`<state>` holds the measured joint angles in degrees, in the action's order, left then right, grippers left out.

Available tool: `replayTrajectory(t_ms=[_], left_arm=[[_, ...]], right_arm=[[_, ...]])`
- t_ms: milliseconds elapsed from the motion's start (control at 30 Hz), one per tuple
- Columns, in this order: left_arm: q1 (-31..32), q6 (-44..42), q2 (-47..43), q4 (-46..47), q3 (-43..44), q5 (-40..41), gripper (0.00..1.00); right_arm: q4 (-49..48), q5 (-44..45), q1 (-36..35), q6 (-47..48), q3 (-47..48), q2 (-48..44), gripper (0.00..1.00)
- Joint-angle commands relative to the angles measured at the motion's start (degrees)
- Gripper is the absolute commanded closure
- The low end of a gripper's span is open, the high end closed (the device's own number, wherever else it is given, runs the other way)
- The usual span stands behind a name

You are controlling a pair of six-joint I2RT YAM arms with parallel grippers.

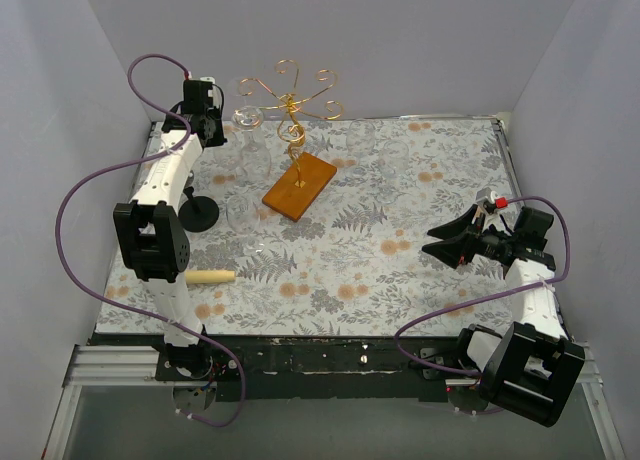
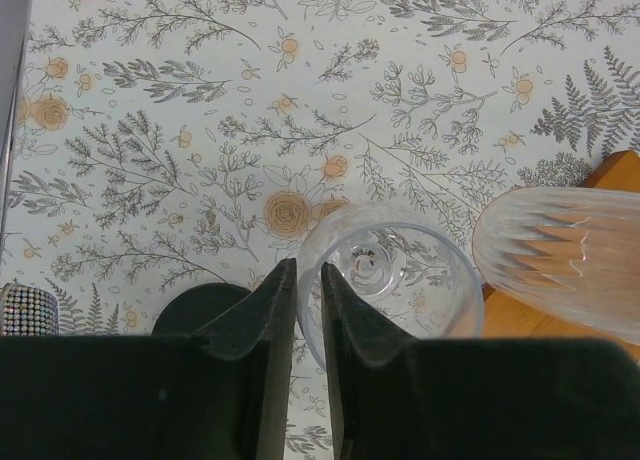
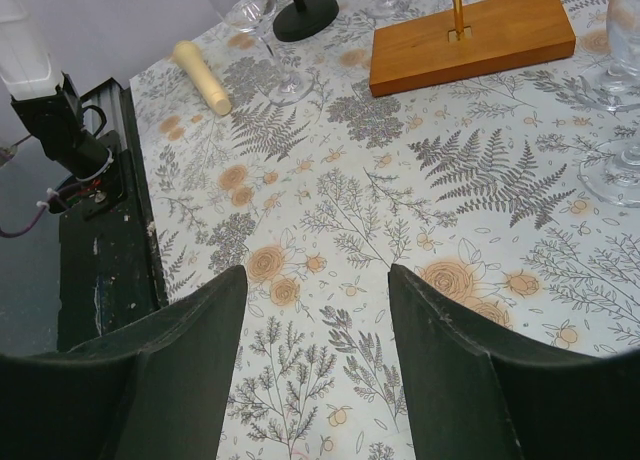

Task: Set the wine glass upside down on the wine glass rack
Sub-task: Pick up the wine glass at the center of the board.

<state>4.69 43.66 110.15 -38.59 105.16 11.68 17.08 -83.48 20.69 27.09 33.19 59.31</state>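
One wooden stick lies near the table's left edge, one black stand beyond it; the left gripper has its fingers almost together astride the rim of the wine glass, though whether they pinch it I cannot tell; that glass is mouth up, only its own stem and foot showing through the bowl; a second, ribbed glass is just beside it, by the one wine glass rack; the right gripper gapes wide, released.

black stand: upright, left side | cream stick: lying near front-left edge | floral cloth: spread flat
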Motion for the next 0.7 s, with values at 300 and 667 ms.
replayTrajectory(t_ms=[300,667], left_arm=[[0.3,-0.9,-1.6,-0.1,0.9,1.6,0.83],[0.4,-1.6,-3.2,0.5,0.7,2.8,1.0]], right_arm=[[0.6,-0.5,0.5,0.9,2.2,-0.2,0.33],[0.8,-0.5,0.5,1.0,2.3,-0.3,0.33]])
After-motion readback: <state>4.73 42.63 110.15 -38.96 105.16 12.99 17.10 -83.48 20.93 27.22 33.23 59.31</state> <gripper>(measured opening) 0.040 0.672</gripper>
